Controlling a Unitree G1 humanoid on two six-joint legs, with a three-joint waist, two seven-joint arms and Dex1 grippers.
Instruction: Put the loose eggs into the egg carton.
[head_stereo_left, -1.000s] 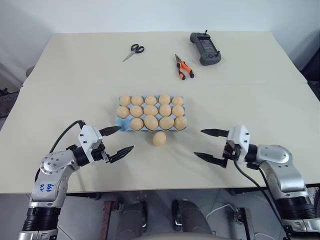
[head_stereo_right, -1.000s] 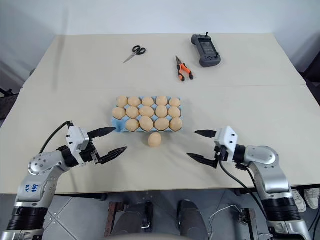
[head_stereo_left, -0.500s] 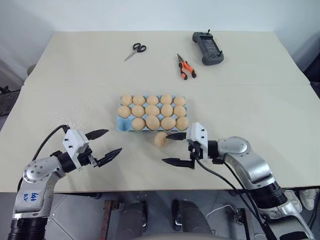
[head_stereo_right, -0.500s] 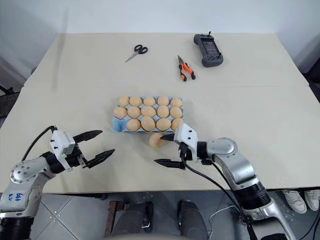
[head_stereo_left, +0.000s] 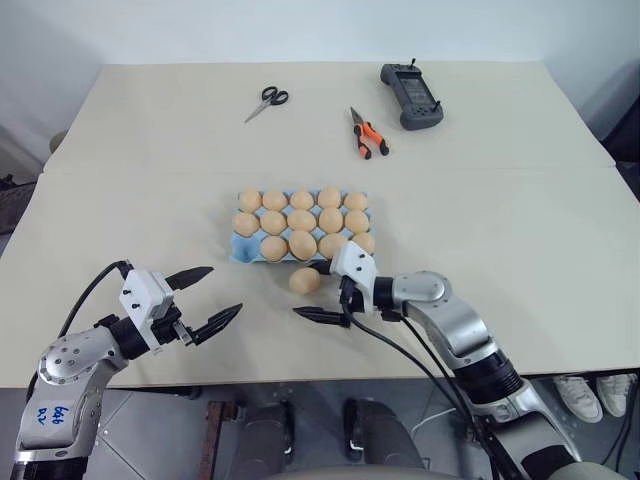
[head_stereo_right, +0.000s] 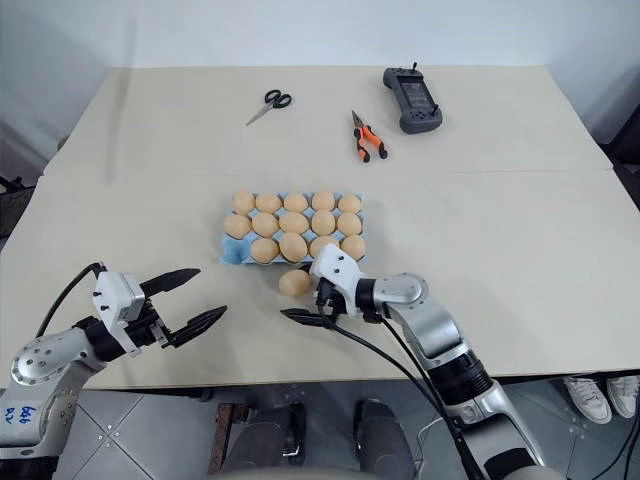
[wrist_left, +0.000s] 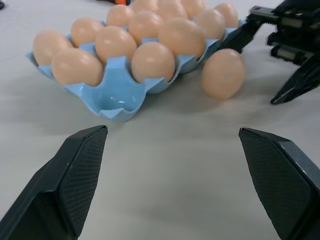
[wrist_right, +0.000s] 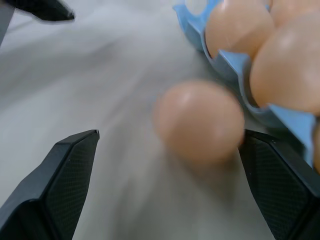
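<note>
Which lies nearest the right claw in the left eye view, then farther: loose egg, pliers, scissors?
From the right claw:
1. Loose egg, between its open fingers, beside the carton.
2. Pliers, far beyond the carton.
3. Scissors, farthest, toward the far left.

Table (head_stereo_left: 520, 220) – scissors (head_stereo_left: 266, 102), pliers (head_stereo_left: 366, 133), controller (head_stereo_left: 410, 96).

Loose egg (head_stereo_left: 305, 281) lies just beside carton (head_stereo_left: 247, 250).

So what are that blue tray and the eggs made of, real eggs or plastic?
The egg carton looks like thin moulded plastic: glossy, with highlights in its empty cup. The loose egg has a smooth, even tan, faintly shiny surface; whether it is real shell or plastic cannot be told by look alone.
</note>
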